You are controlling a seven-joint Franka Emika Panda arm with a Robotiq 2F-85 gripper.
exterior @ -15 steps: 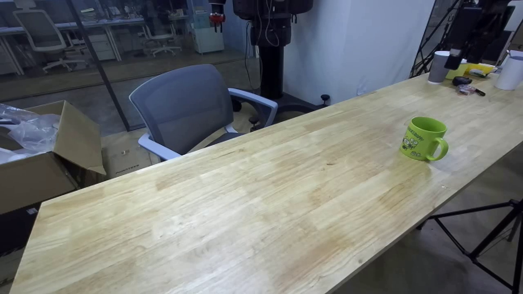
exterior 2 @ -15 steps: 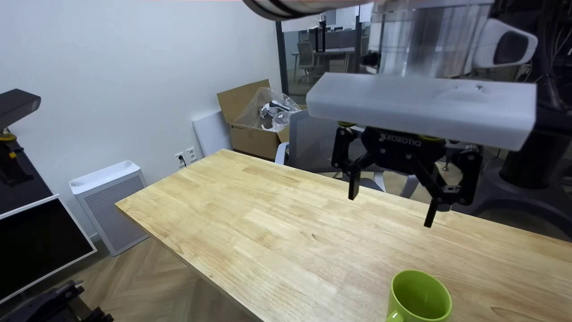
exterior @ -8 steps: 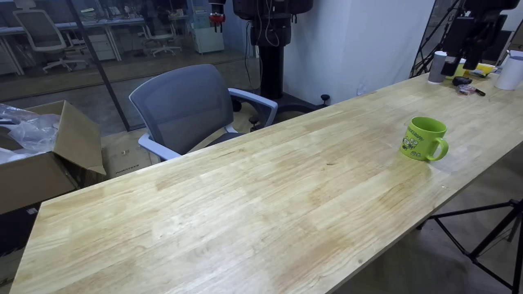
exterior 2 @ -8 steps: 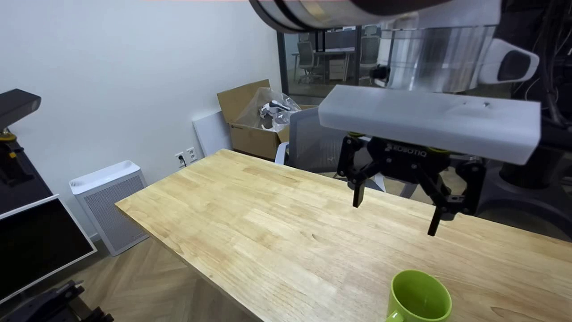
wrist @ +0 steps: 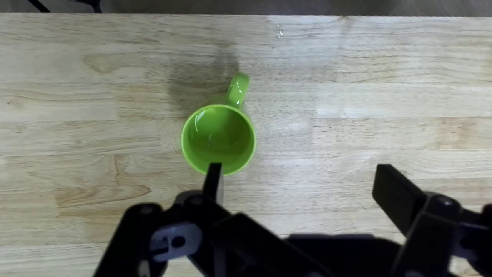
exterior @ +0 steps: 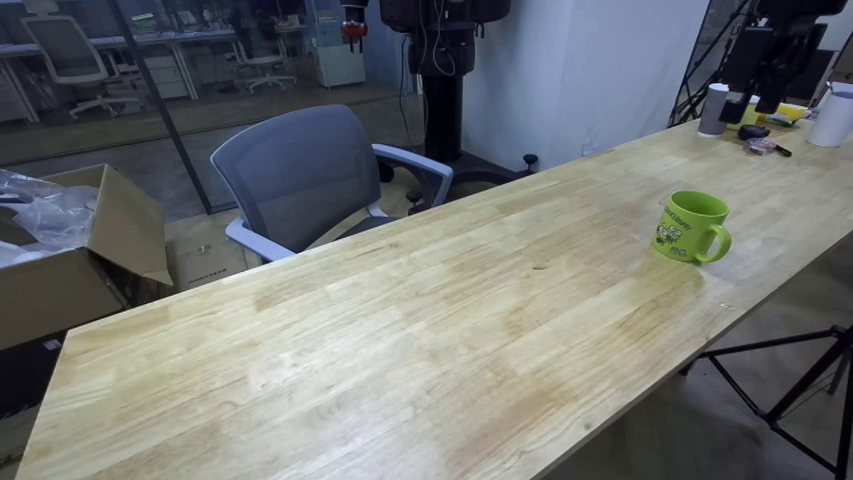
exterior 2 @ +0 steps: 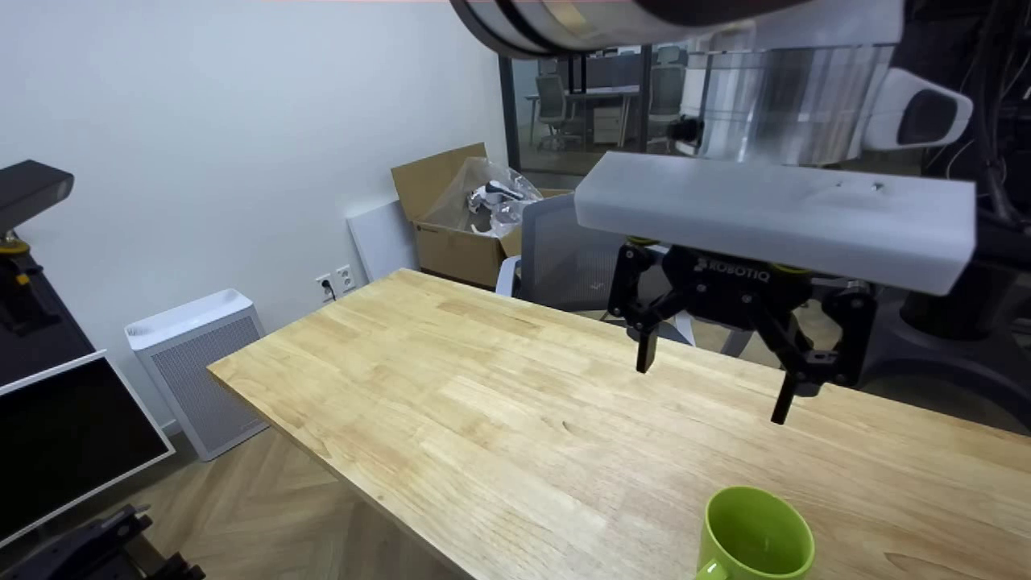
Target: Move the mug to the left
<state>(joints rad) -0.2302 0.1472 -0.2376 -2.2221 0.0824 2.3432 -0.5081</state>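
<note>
The lime-green mug [exterior: 688, 228] stands upright on the wooden table, with dark printing on its side. It also shows at the bottom of an exterior view [exterior 2: 755, 530], partly cut off by the frame. In the wrist view the mug [wrist: 219, 134] is seen from above, its handle pointing to the top edge. My gripper [exterior 2: 714, 387] is open and empty, above the table and apart from the mug. In the wrist view the gripper [wrist: 300, 182] has its left finger overlapping the mug's lower rim; the mug lies up and left of the finger gap.
The table [exterior: 400, 333] has its long edge near the mug's handle side. A grey cup [exterior: 713, 112], a yellow bowl [exterior: 793, 112], a white container [exterior: 832, 121] and small dark items [exterior: 753, 132] stand at the far end. A chair [exterior: 300, 180] is against the opposite side.
Since one second ago my gripper has come down slightly and shifted a little to the right in an exterior view. Over the last half second it stays still. The mug has not moved.
</note>
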